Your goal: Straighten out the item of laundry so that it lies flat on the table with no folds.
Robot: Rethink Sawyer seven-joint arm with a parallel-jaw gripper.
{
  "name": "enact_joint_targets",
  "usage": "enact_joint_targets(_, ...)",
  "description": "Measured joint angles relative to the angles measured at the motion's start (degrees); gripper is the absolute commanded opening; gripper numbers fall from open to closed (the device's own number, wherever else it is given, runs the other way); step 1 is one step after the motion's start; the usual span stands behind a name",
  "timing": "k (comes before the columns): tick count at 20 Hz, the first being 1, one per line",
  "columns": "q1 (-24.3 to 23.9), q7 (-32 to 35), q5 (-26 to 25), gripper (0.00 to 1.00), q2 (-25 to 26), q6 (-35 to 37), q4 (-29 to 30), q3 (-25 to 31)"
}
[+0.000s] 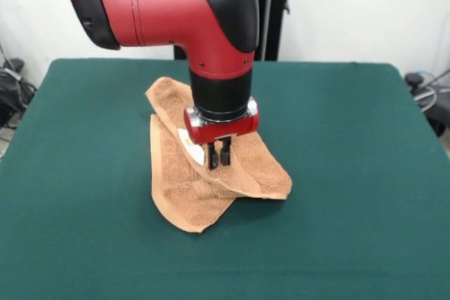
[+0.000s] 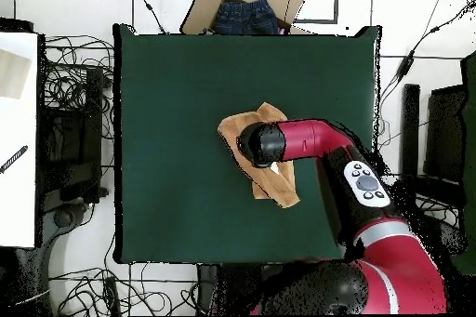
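Observation:
The item of laundry [image 1: 184, 198] is a light orange-brown towel lying folded near the middle of the green table [image 1: 77, 173]. One flap is doubled diagonally over the rest, and a small white tag [image 1: 188, 138] shows beside the wrist. My gripper [image 1: 219, 162] points straight down onto the upper fold, its two black fingers nearly together and pinching the cloth at their tips. In the overhead view the towel [image 2: 232, 128] sticks out on both sides of the red arm's wrist [image 2: 261, 143], which hides the gripper, on the table [image 2: 177, 99].
A cardboard box holding blue jeans [image 2: 244, 13] sits just past the table's top edge in the overhead view. Cables [image 2: 70, 90] and a white desk [image 2: 19, 137] lie to its left, and black stands [image 2: 409, 127] to its right.

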Motion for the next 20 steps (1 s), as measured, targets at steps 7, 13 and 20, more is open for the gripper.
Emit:
enact_joint_targets(7,-0.19,0.00,-0.01,0.00,-0.06,-0.04,0.32,0.23)
enact_joint_targets(13,1.39,0.00,0.06,0.00,-3.78,0.01,2.98,0.21)
enact_joint_targets(20,6.00,0.00,2.86,0.00,-11.47,1.73,7.41,0.15)
